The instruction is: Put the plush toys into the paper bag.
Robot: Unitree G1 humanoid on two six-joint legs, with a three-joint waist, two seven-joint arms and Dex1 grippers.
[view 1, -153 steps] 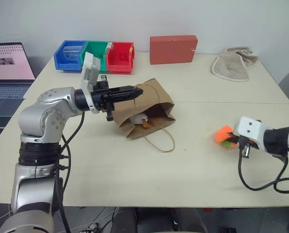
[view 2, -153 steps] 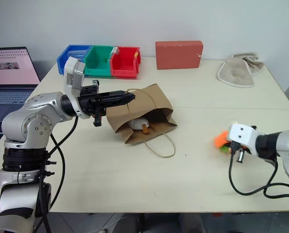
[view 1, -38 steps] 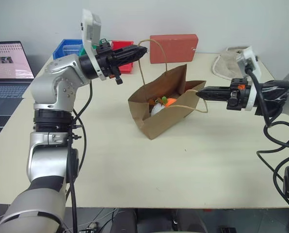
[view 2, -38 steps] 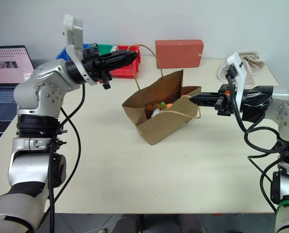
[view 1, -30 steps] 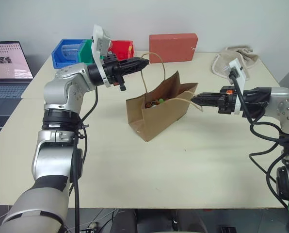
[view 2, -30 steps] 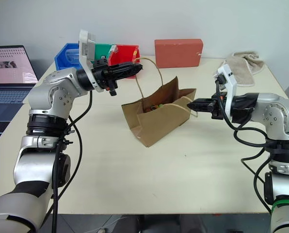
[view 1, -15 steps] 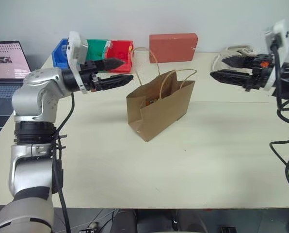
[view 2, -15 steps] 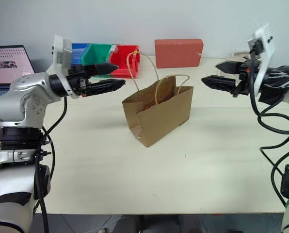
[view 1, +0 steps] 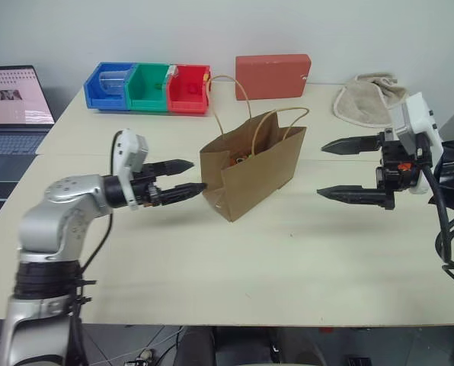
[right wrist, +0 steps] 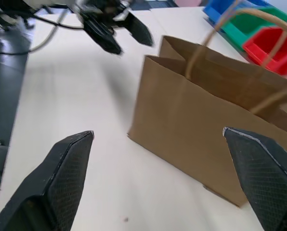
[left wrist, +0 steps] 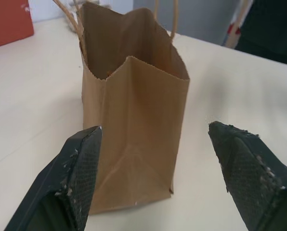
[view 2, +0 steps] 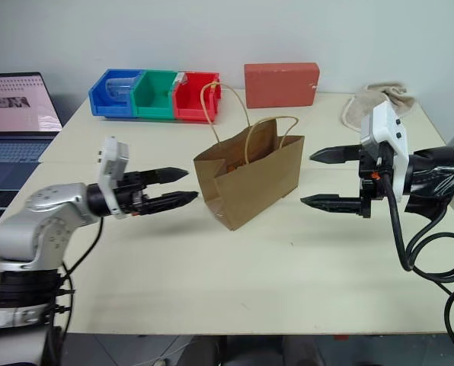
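Left eye view: left gripper (view 1: pixel 186 175) is sitting with fingers spread wide, gripping nothing, tips pointing at the left end of the paper bag (view 1: pixel 254 168) and hanging just beside it. Right gripper (view 1: pixel 335 168) is gaping fully, also empty, pointing at the bag's right side from a little further off. Bag is standing upright on the table (view 1: pixel 288 259) between the two grippers, both loop handles sticking up and free. Plush toys (view 1: pixel 242 159) are lying inside the bag; only a sliver of orange and green is peeking over the rim, can't tell them apart. Behind the bag: blue, green and red bins (view 1: pixel 149 88), red box (view 1: pixel 273 75), beige towel (view 1: pixel 366 98). Laptop (view 1: pixel 14 103) is sitting off the table's left end.
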